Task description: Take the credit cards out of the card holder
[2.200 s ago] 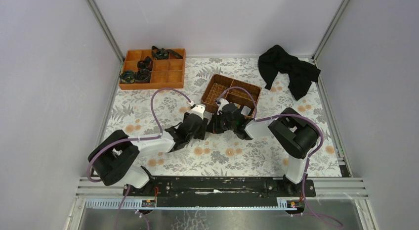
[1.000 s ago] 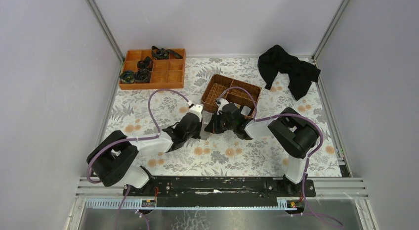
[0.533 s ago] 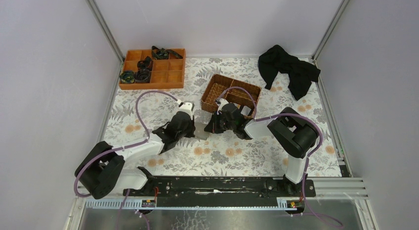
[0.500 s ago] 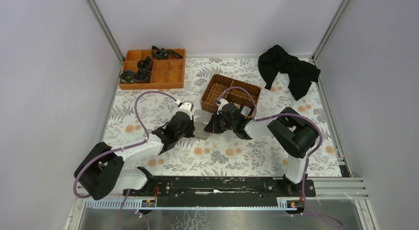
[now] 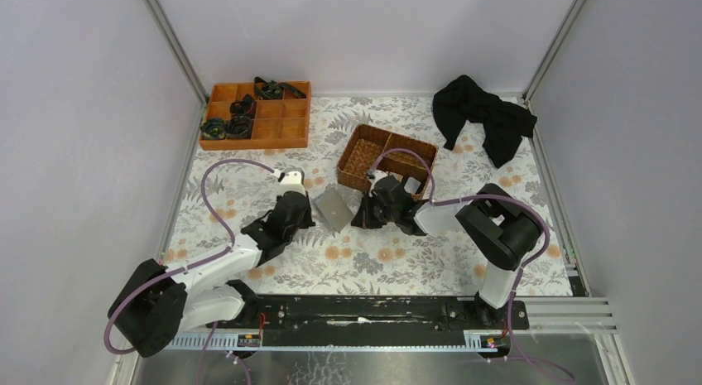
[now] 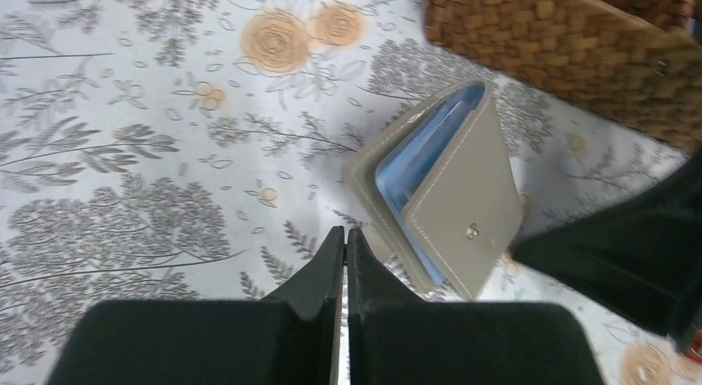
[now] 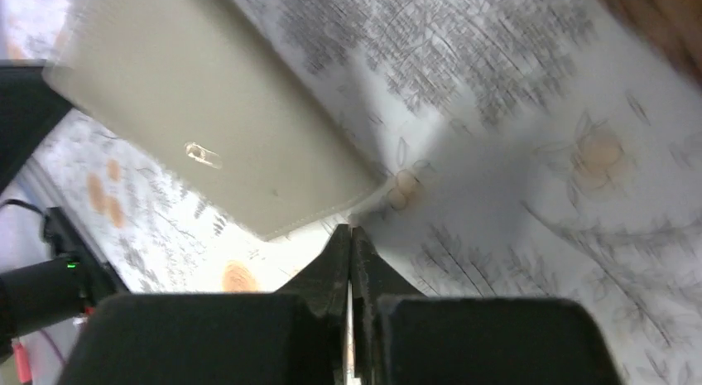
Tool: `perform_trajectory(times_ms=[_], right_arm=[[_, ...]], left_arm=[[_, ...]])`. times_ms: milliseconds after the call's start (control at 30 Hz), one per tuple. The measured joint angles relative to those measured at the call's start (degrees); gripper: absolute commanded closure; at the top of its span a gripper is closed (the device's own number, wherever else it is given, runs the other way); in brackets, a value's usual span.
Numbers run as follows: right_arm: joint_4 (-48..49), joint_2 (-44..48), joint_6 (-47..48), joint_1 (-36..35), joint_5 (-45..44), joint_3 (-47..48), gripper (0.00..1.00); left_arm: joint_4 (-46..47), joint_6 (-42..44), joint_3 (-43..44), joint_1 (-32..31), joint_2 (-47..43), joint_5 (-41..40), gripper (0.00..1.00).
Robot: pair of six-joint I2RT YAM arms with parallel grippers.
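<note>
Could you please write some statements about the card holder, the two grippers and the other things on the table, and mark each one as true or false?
1. Seen from above, the card holder is between the left gripper and the right gripper. True.
2. Both grippers are wide open. False: both are shut.
3. The card holder is inside the wicker basket. False: it is outside, on the floral table beside the basket.
4. A black cloth lies at the far right of the table. True.
5. The orange tray is completely empty. False: some compartments hold dark items.
</note>
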State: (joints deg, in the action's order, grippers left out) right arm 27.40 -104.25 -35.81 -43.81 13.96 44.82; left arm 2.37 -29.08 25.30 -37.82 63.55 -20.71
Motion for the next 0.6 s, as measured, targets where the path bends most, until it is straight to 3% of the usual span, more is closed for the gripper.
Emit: perform_trajectory(times_ms=[300, 467, 600], right_arm=[[-16.9, 9.0, 1.9, -2.8, -5.6, -2.7, 1.0], [-24.7, 12.4, 4.9, -4.5, -9.6, -1.9, 0.54], [-27.3, 12.4, 7.7, -4.7, -12.6, 0.6, 0.49]], left_arm=[[-0.7, -0.2, 0.1, 0.4, 2.4, -4.8, 1.0], [-0.6, -0.2, 0.1, 0.4, 2.4, -4.0, 1.0], [-0.6, -0.2, 0.0, 0.4, 0.6, -2.2, 1.0]])
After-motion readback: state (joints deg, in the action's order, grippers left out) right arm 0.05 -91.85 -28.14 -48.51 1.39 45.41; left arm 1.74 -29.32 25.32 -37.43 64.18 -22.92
